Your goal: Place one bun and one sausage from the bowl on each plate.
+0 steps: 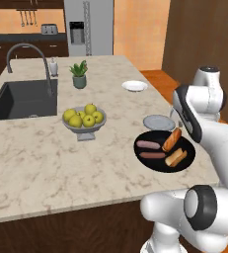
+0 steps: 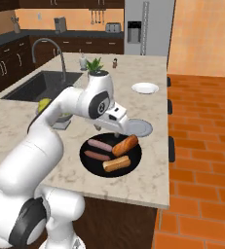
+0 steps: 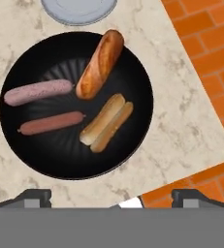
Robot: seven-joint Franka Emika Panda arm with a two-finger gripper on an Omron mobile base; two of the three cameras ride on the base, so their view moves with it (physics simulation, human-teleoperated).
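Your counter (image 1: 46, 158) carries the black bowl (image 3: 31, 160) near its edge, the grey plate (image 2: 142, 129) just beyond, the white plate (image 1: 134, 86) farther off. In the bowl lie two buns (image 3: 100, 64) and two sausages (image 3: 38, 92). Gripper (image 3: 111, 197) hovers above with fingers spread wide, apparently empty.

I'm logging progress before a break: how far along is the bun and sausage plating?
Nothing looks plated yet. The black bowl holds both buns and both sausages. The grey plate and the white plate are bare. In hand: nothing; the gripper hangs open over the bowl. Left: one bun and one sausage onto each plate.
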